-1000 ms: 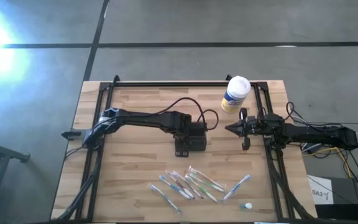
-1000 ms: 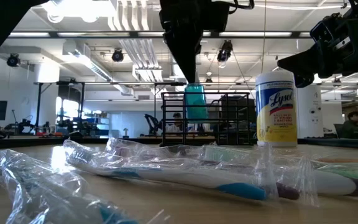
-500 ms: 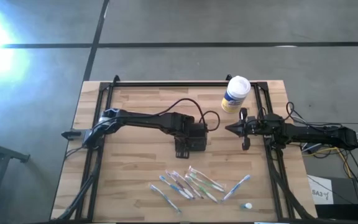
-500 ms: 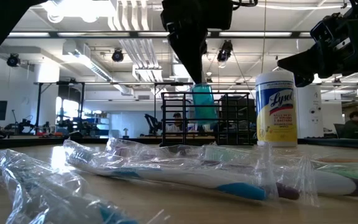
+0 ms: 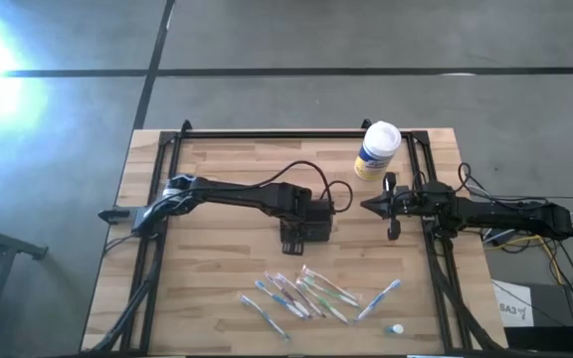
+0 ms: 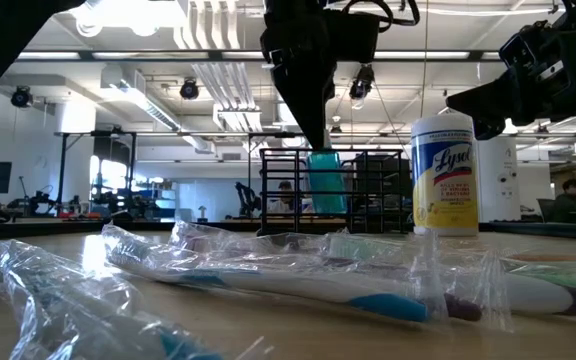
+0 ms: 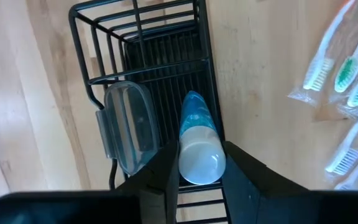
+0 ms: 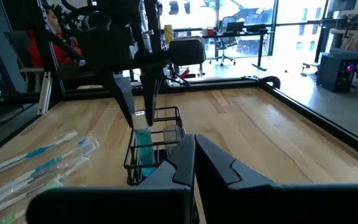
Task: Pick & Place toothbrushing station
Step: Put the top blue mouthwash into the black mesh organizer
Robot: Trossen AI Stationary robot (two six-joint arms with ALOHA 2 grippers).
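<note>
Wooden table (image 5: 217, 268), white canister (image 6: 445, 176) labelled "Lysol", black toothbrushing station (image 6: 333, 190)

Upright black wire station (image 5: 304, 227) mid-table

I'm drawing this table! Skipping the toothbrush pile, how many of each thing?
Claws: 2 (left claw, right claw)
Black rack: 1
Blue tube: 1
Clear case: 1
Lysol canister: 1
Small white thing: 1
Total: 7
</note>
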